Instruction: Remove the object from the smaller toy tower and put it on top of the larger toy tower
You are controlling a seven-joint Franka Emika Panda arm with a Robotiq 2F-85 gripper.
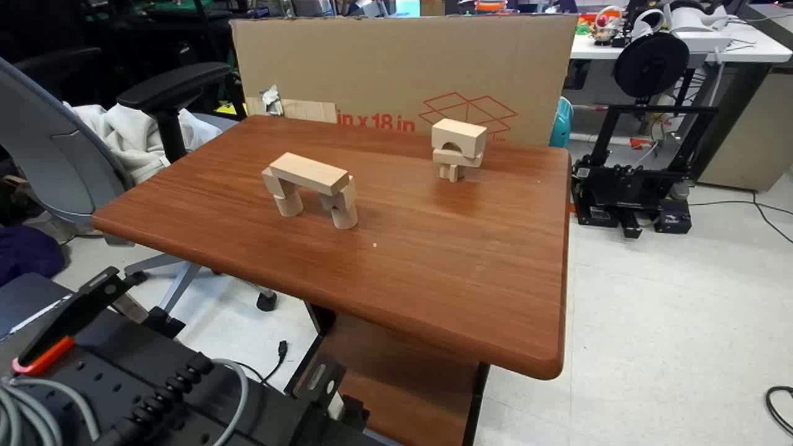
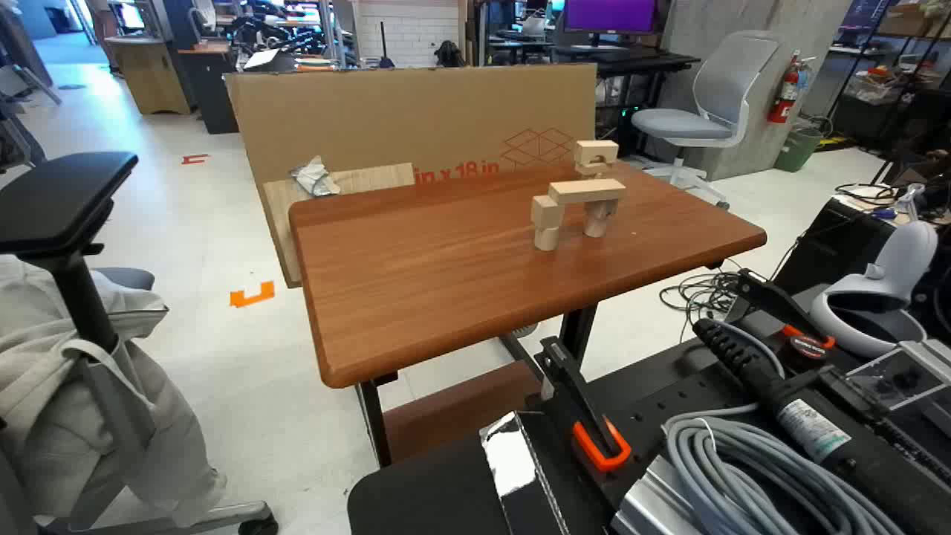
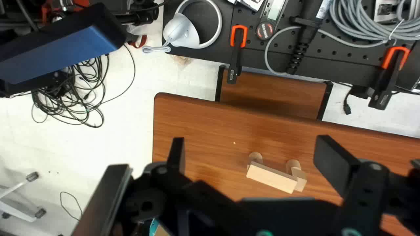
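Preparation is the step in hand, as I judge it: the block has not been taken off yet. The arch block (image 1: pixel 460 136) sits on top of the smaller tower (image 1: pixel 457 159), toward the upper right of the frame in an exterior view, near the far edge of the desk (image 1: pixel 446 266). The larger tower (image 1: pixel 310 173) stands left of the frame's middle there, well apart, its top bare.

My hand (image 3: pixel 252 154) is released: in the wrist view its fingers (image 3: pixel 334 165) are spread wide and clasp nothing. The long slab (image 3: pixel 271 178) of the larger tower shows right of centre in that view, through the gap, but it looks well below me. I cannot make out the smaller tower there; my own hand may be covering it. Neither exterior view shows the hand.

The next move calls for going over to the smaller tower, setting my fingers on either side of the arch block, and clear of the cardboard sheet (image 1: pixel 384 68) behind, then coming down and closing gently. The smaller tower is narrow at its foot, so I expect a sideways nudge could topple it; a straight lift seems safest before I carry the block across.
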